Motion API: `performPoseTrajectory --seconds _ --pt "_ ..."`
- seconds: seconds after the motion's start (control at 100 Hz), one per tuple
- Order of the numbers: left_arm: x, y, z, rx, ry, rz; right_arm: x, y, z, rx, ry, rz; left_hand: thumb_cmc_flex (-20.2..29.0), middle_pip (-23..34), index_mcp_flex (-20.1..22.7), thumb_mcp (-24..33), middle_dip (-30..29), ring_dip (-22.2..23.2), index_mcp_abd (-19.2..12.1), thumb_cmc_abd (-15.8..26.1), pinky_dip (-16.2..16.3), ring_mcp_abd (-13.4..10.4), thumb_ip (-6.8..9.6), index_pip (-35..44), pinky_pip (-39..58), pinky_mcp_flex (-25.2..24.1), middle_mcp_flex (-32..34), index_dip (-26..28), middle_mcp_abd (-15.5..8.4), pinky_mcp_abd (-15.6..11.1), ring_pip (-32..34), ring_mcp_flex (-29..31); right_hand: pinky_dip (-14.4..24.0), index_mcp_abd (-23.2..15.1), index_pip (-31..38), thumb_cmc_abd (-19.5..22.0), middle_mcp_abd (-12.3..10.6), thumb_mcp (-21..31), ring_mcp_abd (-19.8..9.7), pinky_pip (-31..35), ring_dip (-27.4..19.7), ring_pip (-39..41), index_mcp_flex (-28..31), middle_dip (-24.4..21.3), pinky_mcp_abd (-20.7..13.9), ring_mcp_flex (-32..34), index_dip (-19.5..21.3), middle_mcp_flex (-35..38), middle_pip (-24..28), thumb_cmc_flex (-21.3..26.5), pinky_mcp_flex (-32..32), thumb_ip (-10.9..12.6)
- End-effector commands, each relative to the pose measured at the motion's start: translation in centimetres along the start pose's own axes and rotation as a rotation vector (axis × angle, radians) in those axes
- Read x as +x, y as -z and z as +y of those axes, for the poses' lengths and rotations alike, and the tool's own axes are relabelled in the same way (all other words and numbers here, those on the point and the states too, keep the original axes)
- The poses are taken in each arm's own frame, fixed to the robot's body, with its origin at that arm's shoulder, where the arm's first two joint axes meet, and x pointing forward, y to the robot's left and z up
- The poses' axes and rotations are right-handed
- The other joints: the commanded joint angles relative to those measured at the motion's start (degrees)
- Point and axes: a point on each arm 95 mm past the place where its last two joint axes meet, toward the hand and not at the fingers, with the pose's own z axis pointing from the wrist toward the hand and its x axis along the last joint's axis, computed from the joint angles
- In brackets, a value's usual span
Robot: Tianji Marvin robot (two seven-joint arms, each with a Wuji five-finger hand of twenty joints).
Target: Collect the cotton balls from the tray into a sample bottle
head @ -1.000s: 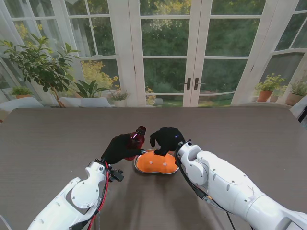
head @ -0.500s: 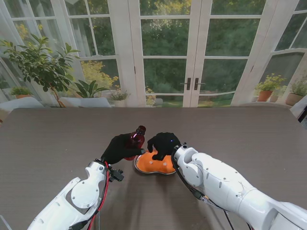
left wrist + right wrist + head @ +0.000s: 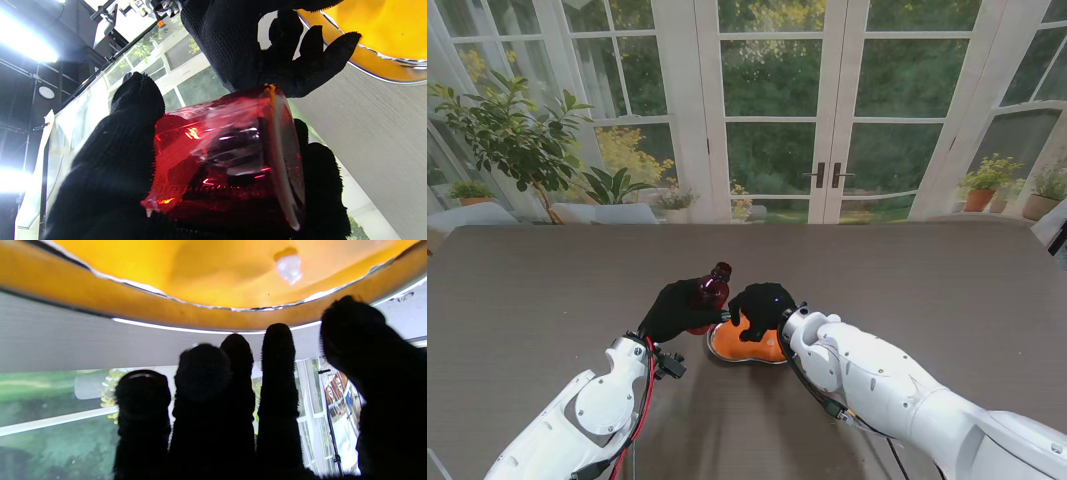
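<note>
My left hand (image 3: 675, 310) is shut on the red sample bottle (image 3: 711, 289), which it holds tilted just left of the orange tray (image 3: 749, 347). In the left wrist view the bottle (image 3: 227, 160) fills the middle, gripped by my left hand (image 3: 110, 173). My right hand (image 3: 762, 303) hovers over the tray's far left part, right beside the bottle, and shows again in the left wrist view as my right hand (image 3: 253, 50). Its fingers (image 3: 277, 373) are spread with nothing seen between them. One cotton ball (image 3: 289, 266) lies in the tray (image 3: 200, 273).
The brown table (image 3: 927, 280) stretches wide on every side of the tray. Glass doors and potted plants (image 3: 517, 130) stand beyond the far edge.
My right hand has moved down toward the tray and only slightly left. The left hand and bottle have stayed put.
</note>
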Motion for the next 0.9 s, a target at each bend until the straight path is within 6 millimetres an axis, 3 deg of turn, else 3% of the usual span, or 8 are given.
performPoseTrajectory --seconds 0.0,0.89 --pt "0.24 -0.11 0.24 -0.016 0.006 0.007 0.38 -0.12 -0.39 0.021 0.007 0.008 9.11 0.28 9.33 8.43 0.39 -0.08 -9.05 16.45 0.11 2.90 1.30 5.12 -1.11 -2.19 3.66 0.75 -3.25 -1.22 0.56 1.15 0.19 -1.04 -0.66 -3.61 -1.31 3.13 -0.83 3.87 1.16 2.31 1.43 1.31 1.18 2.83 0.36 1.30 2.04 -0.60 0.90 1.50" --pt "0.24 -0.19 0.50 -0.024 0.012 0.007 0.47 -0.44 -1.37 0.056 0.134 0.027 8.63 0.21 9.55 8.74 0.41 -0.04 -8.97 16.54 0.14 3.00 1.18 4.92 -1.11 -2.21 3.81 0.82 -3.11 -1.23 0.52 1.15 0.33 0.59 -1.35 -5.20 -1.93 2.77 -1.59 5.58 2.23 7.40 2.94 4.56 1.25 2.83 0.52 3.34 3.51 -1.10 2.75 1.22"
